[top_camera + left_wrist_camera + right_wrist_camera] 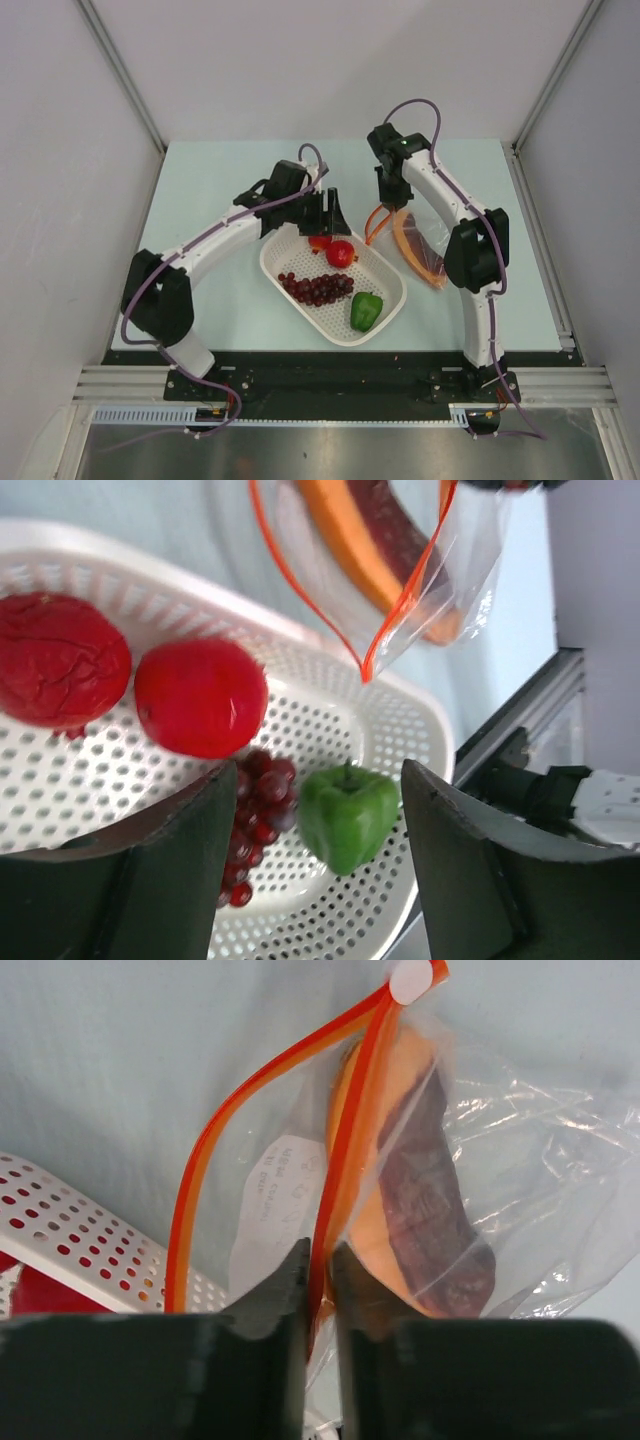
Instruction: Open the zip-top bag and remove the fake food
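Just right of the white perforated plastic basket (385,268) on the table (200,180), the right gripper (318,1260) has its jaws pinched on one orange-red zipper lip (345,1140) of the clear crinkly bag (520,1140), probably to hold its mouth agape around the orange-and-brown toy food (430,1200), while the left gripper (330,222) hangs with jaws wide and empty.

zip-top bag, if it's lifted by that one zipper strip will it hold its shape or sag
Probably floppy: the zip-top bag is thin, crinkled film, and its orange zipper strip bows away from the side the right fingers pinch. The orange and brown food piece inside likely drags the bottom down. Glossy film may slip.
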